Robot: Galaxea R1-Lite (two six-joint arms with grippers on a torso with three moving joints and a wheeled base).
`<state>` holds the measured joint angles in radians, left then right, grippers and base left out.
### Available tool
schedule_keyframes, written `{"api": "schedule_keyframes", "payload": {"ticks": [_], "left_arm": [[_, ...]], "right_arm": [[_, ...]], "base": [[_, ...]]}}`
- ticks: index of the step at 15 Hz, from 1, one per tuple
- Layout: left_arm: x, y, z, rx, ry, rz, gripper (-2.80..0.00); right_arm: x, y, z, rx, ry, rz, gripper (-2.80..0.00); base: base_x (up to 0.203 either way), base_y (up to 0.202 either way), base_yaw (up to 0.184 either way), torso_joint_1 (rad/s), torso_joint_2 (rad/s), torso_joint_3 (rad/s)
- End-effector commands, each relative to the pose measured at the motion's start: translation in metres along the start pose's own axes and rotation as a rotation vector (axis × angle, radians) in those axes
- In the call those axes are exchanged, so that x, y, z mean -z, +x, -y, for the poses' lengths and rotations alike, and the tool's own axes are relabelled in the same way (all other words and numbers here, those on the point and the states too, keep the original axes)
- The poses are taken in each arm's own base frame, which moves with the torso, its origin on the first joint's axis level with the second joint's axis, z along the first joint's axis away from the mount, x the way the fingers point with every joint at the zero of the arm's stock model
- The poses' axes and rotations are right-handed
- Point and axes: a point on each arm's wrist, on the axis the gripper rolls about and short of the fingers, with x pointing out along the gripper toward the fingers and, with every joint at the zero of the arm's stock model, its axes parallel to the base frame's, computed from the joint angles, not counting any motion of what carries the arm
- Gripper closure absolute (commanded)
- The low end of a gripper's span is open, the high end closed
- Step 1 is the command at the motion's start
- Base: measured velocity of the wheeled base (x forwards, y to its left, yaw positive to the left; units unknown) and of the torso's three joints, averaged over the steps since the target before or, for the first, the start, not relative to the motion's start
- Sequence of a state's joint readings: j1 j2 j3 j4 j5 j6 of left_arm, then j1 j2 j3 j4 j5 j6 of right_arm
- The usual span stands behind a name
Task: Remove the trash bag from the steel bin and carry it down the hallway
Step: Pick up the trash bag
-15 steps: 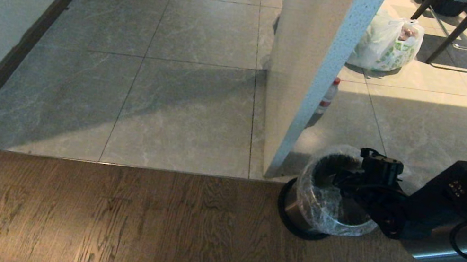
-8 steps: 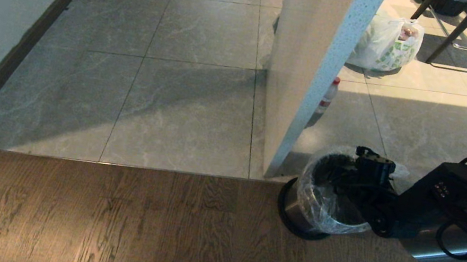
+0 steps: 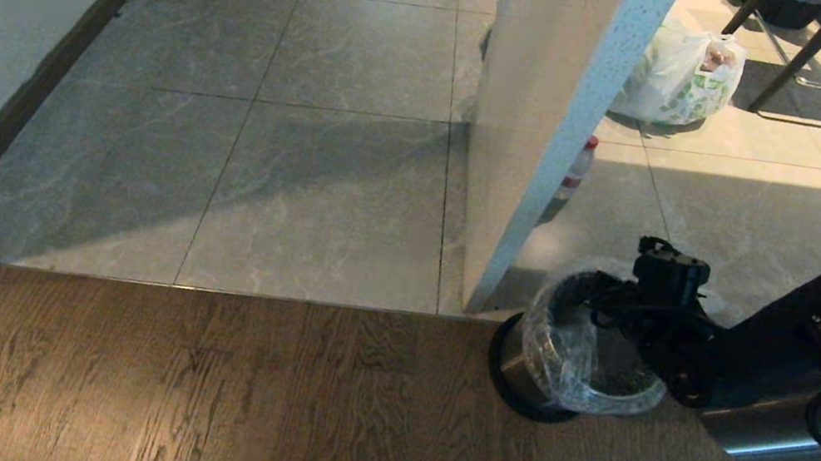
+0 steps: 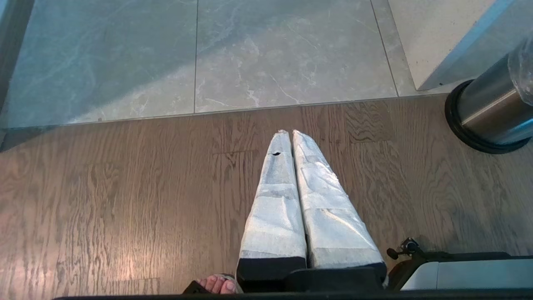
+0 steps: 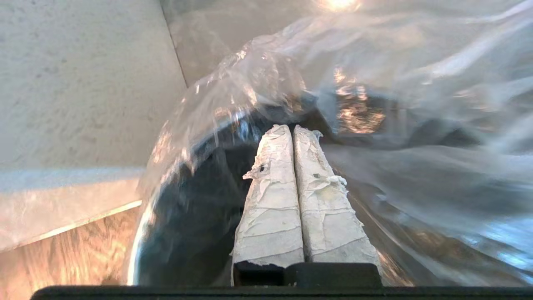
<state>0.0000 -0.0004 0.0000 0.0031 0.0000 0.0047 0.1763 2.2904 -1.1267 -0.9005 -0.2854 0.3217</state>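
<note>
One arm is doing all the work for me right now: the right gripper (image 5: 292,133) is poked into the mouth of the small round brushed stainless-steel bin with the black base ring (image 3: 520,372), fingers pressed flat together. Whether any film is pinched between them I honestly can't tell; they look clamped on nothing.

The thin clear crinkled plastic liner bag (image 3: 565,359) is still seated in the bin, its top folded out over the rim. The bin stands on the dark wood-plank floor (image 3: 179,392), right at the near corner of the white speckled pillar (image 3: 540,118), with the glossy grey marbled hallway tiles (image 3: 316,189) opening up to the left and far side.

Handling-wise, I reckon this bag is feather-light, floppy and slippery, with zero stiffness, so it will just crumple and slide unless I bunch it. It probably tears easily too. My guess for the best hold is the loose folded-over collar at the rim, gathered into a wad, not the smooth wall inside. The bin itself looks light enough to lift with the bag if the liner clings.

Left gripper (image 4: 291,135) is parked over the wood floor, fingers shut together, holding nothing.
</note>
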Motion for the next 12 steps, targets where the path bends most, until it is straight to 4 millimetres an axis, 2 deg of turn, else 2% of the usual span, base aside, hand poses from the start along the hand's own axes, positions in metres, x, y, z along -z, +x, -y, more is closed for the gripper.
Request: {"api": "schedule_keyframes", "payload": {"ticks": [1,3,5,8,12], "left_arm": [[0.0,0.0,0.0,0.0,0.0,0.0,0.0],[0.0,0.0,0.0,0.0,0.0,0.0,0.0],[0.0,0.0,0.0,0.0,0.0,0.0,0.0],[0.0,0.0,0.0,0.0,0.0,0.0,0.0],[0.0,0.0,0.0,0.0,0.0,0.0,0.0]], "right_arm": [[-0.022,-0.022,-0.006,-0.022,0.01,0.032,0.0],[-0.036,-0.05,-0.004,-0.03,0.008,0.031,0.0],[-0.034,-0.071,0.009,-0.017,-0.005,-0.009,0.0],[-0.046,-0.078,0.028,-0.033,-0.01,-0.014,0.0],[-0.047,-0.078,0.04,-0.009,-0.046,-0.024,0.0]], "base": [[0.0,0.0,0.0,0.0,0.0,0.0],[0.0,0.0,0.0,0.0,0.0,0.0],[0.0,0.0,0.0,0.0,0.0,0.0],[0.0,0.0,0.0,0.0,0.0,0.0],[0.0,0.0,0.0,0.0,0.0,0.0]]}}
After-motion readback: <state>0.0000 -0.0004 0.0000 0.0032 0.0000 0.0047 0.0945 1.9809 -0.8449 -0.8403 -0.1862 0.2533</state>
